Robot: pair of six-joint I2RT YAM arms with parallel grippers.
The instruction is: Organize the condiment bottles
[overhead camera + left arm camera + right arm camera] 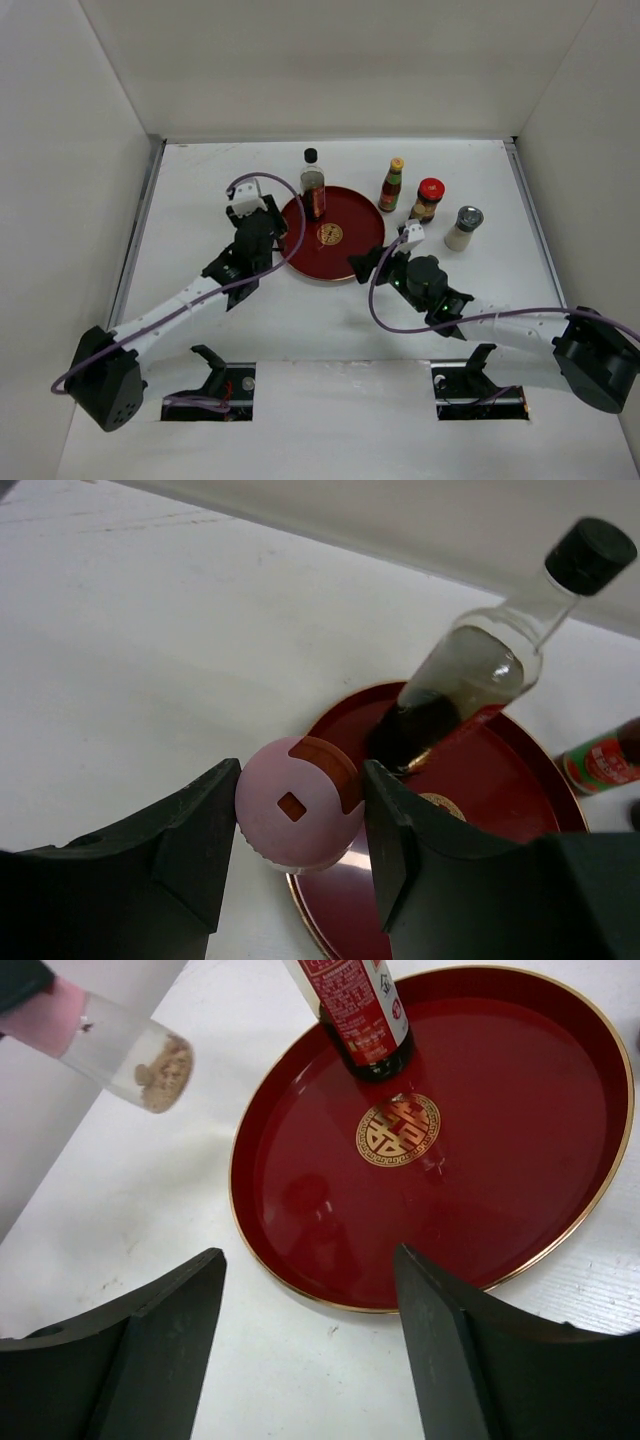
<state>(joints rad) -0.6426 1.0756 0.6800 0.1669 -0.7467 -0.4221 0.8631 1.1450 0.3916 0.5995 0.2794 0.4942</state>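
Note:
My left gripper [300, 810] is shut on the pink cap of a small clear jar [298, 802] holding tan bits, at the left rim of the round red tray [500, 790]. The right wrist view shows that jar [135, 1055] tilted beside the tray. A tall clear bottle [313, 185] with a black cap stands on the tray's far side. Right of the tray stand a yellow-capped red bottle [392, 185], a red-capped jar [428, 200] and a silver-capped shaker [463, 228]. My right gripper [310, 1258] is open and holds nothing, just off the tray's near right rim.
White walls enclose the table on three sides. The red tray [345, 255] lies in the middle with a gold emblem [398, 1130] at its centre. Both arms [190, 300] reach in from the near edge, with purple cables looping over them.

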